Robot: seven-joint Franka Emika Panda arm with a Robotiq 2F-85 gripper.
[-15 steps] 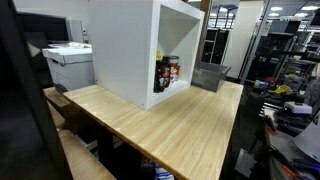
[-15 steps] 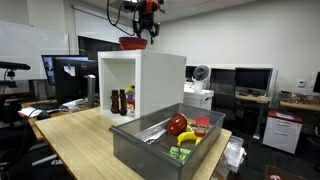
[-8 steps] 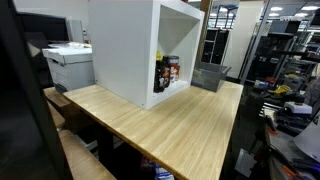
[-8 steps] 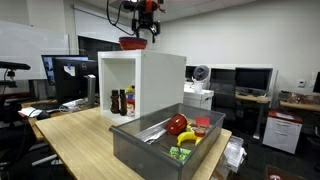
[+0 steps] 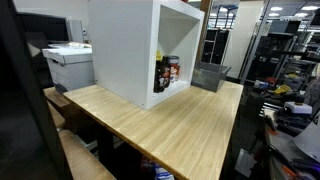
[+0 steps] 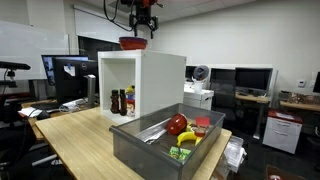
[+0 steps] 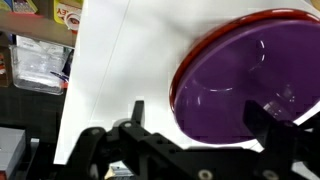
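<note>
A red bowl [image 6: 132, 43] with a purple inside [image 7: 245, 80] sits on top of a white open-fronted box [image 6: 160, 75], which also shows in an exterior view [image 5: 120, 50]. My gripper [image 6: 143, 20] hangs just above the bowl. In the wrist view the gripper [image 7: 200, 112] is open, with one finger on each side over the bowl's near rim and not touching it. The box top [image 7: 120, 70] is bare beside the bowl. The gripper is out of frame in the exterior view that shows the box from the side.
Sauce bottles [image 6: 122, 101] stand inside the box and show in both exterior views [image 5: 167, 73]. A grey plastic bin [image 6: 150, 140] on the wooden table [image 5: 170, 125] holds a red apple [image 6: 177, 125], a banana and other items. White cabinets [image 5: 68, 62] and desks surround the table.
My gripper has risen slightly above the bowl. The bowl stays on the box top.
</note>
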